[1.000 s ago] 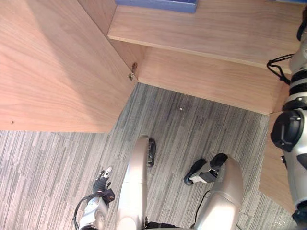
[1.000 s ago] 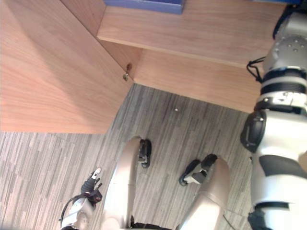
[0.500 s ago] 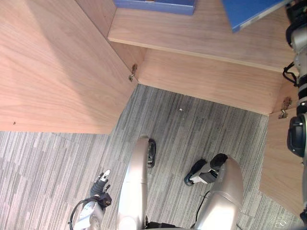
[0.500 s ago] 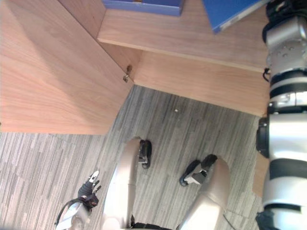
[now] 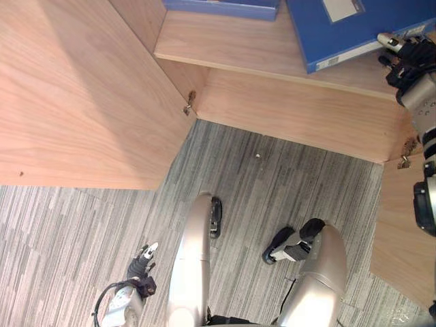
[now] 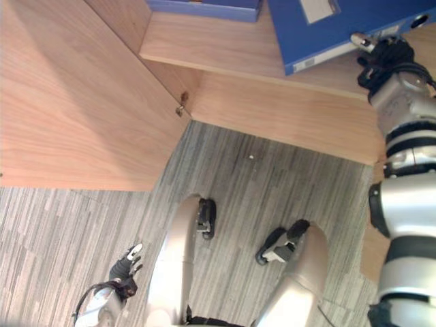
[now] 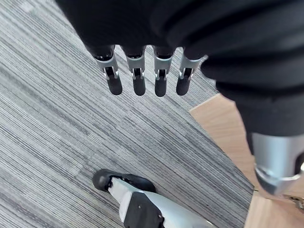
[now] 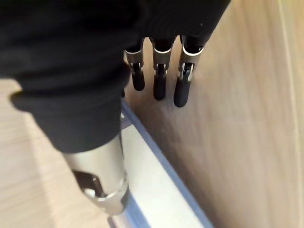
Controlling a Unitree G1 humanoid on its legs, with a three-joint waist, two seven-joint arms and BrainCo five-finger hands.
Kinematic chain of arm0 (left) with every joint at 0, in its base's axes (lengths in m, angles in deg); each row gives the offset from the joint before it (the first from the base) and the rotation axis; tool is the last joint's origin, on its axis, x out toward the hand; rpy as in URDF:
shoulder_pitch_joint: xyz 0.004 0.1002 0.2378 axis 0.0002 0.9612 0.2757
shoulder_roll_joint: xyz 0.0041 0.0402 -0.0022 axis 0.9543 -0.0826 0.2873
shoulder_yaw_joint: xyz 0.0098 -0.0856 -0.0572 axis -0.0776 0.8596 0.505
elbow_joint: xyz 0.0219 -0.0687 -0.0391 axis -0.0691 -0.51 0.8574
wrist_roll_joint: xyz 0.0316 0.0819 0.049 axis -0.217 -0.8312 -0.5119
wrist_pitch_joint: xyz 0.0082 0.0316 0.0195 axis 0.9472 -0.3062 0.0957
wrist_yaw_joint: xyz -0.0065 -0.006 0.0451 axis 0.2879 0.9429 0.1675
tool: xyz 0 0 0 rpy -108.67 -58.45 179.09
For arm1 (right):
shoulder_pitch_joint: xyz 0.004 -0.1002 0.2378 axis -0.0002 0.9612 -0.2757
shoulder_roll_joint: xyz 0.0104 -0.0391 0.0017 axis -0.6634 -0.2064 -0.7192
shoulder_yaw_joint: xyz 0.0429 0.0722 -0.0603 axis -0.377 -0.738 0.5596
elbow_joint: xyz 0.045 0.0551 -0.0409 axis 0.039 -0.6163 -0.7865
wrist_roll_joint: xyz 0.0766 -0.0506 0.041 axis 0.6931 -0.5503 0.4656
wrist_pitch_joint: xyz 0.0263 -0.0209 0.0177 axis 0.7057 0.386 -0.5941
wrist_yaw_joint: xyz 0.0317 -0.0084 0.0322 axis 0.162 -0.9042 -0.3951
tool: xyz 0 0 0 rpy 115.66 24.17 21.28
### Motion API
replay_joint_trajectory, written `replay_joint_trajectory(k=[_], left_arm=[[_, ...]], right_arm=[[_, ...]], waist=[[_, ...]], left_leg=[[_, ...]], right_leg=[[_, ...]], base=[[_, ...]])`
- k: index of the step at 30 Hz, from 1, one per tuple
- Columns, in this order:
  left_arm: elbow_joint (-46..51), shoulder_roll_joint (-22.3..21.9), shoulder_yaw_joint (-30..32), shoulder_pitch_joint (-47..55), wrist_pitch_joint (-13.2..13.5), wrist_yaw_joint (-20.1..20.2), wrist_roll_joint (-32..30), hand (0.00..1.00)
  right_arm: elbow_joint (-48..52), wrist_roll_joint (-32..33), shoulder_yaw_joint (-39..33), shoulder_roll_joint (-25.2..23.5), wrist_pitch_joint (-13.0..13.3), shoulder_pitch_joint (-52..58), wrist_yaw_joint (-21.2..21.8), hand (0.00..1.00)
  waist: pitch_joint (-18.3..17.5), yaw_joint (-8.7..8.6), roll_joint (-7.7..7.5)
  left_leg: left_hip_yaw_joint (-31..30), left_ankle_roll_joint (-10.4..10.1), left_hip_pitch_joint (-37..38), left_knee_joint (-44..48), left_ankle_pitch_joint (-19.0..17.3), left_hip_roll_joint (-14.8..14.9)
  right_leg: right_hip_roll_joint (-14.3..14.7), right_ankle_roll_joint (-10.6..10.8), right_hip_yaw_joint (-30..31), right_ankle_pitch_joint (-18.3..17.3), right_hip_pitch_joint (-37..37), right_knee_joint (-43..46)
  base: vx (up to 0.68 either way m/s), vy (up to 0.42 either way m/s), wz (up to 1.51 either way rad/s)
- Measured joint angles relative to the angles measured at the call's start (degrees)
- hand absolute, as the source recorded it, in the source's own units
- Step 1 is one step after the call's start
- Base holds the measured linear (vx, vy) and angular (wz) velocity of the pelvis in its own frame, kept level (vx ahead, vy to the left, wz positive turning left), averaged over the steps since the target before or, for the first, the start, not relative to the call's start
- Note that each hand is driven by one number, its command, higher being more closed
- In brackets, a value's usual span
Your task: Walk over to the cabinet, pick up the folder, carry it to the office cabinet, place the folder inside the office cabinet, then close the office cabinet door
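Observation:
A blue folder (image 5: 340, 30) with a white label lies slanted over the wooden shelf (image 5: 231, 44) of the office cabinet, at the top right. My right hand (image 5: 407, 60) is open at its front spine edge, letting it go. In the right wrist view the thumb lies on the folder's pale spine (image 8: 156, 185) while the fingers (image 8: 159, 80) stretch along its other side against wood, spread straight and clear of the folder. My left hand (image 5: 141, 267) hangs low at the left over the carpet, fingers (image 7: 137, 78) straight and holding nothing.
Another blue folder (image 5: 225, 7) lies further back on the same shelf. The cabinet's left door (image 5: 75, 95) stands wide open, hinged (image 5: 189, 103) at the shelf's corner. A second door panel (image 5: 402, 225) stands open at the right. Grey striped carpet (image 5: 272, 177) lies below.
My right hand has come in from the right with the folder, which now reaches much further left over the shelf. The left hand has stayed about where it was.

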Motion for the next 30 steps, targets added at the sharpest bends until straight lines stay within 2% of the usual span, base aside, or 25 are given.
replay_joint_trajectory(k=[5, 10, 16, 19, 21, 22, 24, 25, 26, 30], left_arm=[[-1.0, 0.3, 1.8, 0.0, 0.0, 0.2, -1.1, 0.0], [-1.4, 0.6, 2.8, 0.0, 0.0, 0.6, -1.2, 0.0], [-1.8, 0.6, 2.9, -0.1, 0.1, 0.6, -1.2, 0.0], [-1.8, 0.6, 2.9, -0.2, 0.2, 0.6, -1.2, 0.0], [-1.7, 0.6, 2.8, -0.3, 0.3, 0.6, -1.2, 0.0], [-1.7, 0.6, 2.8, -0.3, 0.5, 0.6, -1.2, 0.0], [-1.7, 0.6, 2.8, -0.3, 0.6, 0.6, -1.2, 0.0], [-1.7, 0.7, 2.8, -0.3, 0.6, 0.7, -1.2, 0.0], [-1.7, 0.9, 2.8, -0.3, 0.6, 1.0, -1.4, 0.0], [-1.3, 2.1, 2.7, -0.6, 0.6, 2.2, -2.8, 0.0]], right_arm=[[-0.3, -0.8, 1.4, 1.9, -0.5, 1.0, 3.3, 0.0], [-0.6, 0.4, 1.0, 1.9, -0.1, 1.8, 3.8, 0.0], [-0.5, 12.7, -1.5, 0.7, 1.4, 3.5, 1.7, 0.0], [-0.5, 12.5, -1.4, 0.4, 1.4, 3.5, 1.2, 0.0], [-0.4, 5.4, -0.8, 0.4, 1.0, 3.4, 1.9, 0.0], [-0.2, -3.5, 1.4, 0.6, 0.7, 3.1, 3.3, 0.0], [0.8, -17.1, 8.6, 1.7, 0.0, 0.9, 7.1, 0.0], [1.0, -18.6, 9.3, 1.8, -0.1, 0.7, 7.7, 0.0], [1.9, -26.4, 11.7, 1.9, -0.7, 0.0, 10.7, 0.0], [4.2, -39.6, 13.5, 1.6, -1.0, -0.3, 14.6, 0.0]], waist=[[0.0, 0.4, 0.0], [0.0, 0.37, 0.02], [-0.1, 0.38, 0.16], [-0.2, 0.48, 0.24], [-0.2, 0.76, 0.26], [-0.2, 0.88, 0.26], [-0.2, 0.87, 0.26], [-0.2, 0.87, 0.26], [-0.4, 0.83, 0.28], [-0.5, 0.79, 0.29]], left_leg=[[0.0, 0.0, 0.0, 0.0, 0.0, -0.1], [0.1, 0.0, 0.2, -0.2, 0.1, -0.2], [-0.2, -0.4, 0.6, -0.9, 0.6, -0.4], [-0.2, -0.4, 1.4, -1.7, 1.0, -0.6], [-0.2, -0.5, 1.8, -2.1, 1.1, -0.6], [-0.2, -0.5, 1.8, -2.3, 1.2, -0.6], [-0.2, -0.6, 2.0, -2.6, 1.4, -0.6], [-0.3, -0.6, 2.1, -2.6, 1.4, -0.6], [-0.5, -0.7, 2.3, -2.8, 1.5, -0.6], [-0.9, -0.9, 2.3, -3.6, 2.0, -0.4]], right_leg=[[-0.1, 0.0, 0.0, 0.0, 0.1, 0.1], [-0.3, 0.0, 0.0, 0.0, 0.2, 0.0], [-0.4, 0.0, -1.0, 0.0, 1.1, -0.4], [-0.6, 0.0, -1.3, 0.0, 2.0, -0.9], [-0.6, 0.0, -1.4, 0.0, 2.3, -1.2], [-0.6, 0.0, -1.4, 0.0, 2.3, -1.3], [-0.5, 0.0, -1.5, 0.0, 2.5, -1.5], [-0.5, 0.0, -1.6, 0.0, 2.6, -1.5], [-0.3, 0.0, -1.9, 0.0, 3.1, -1.8], [-0.2, 0.0, -2.8, 0.0, 3.6, -2.5]], base=[[0.0, 0.0, 0.0], [0.0, 0.0, 0.0], [0.0, -0.001, 0.03], [0.0, -0.03, 0.05], [0.0, -0.038, 0.02], [-0.01, -0.041, 0.0], [-0.01, -0.036, 0.0], [0.0, -0.039, 0.02], [0.0, -0.041, 0.02], [0.0, -0.039, 0.05]])
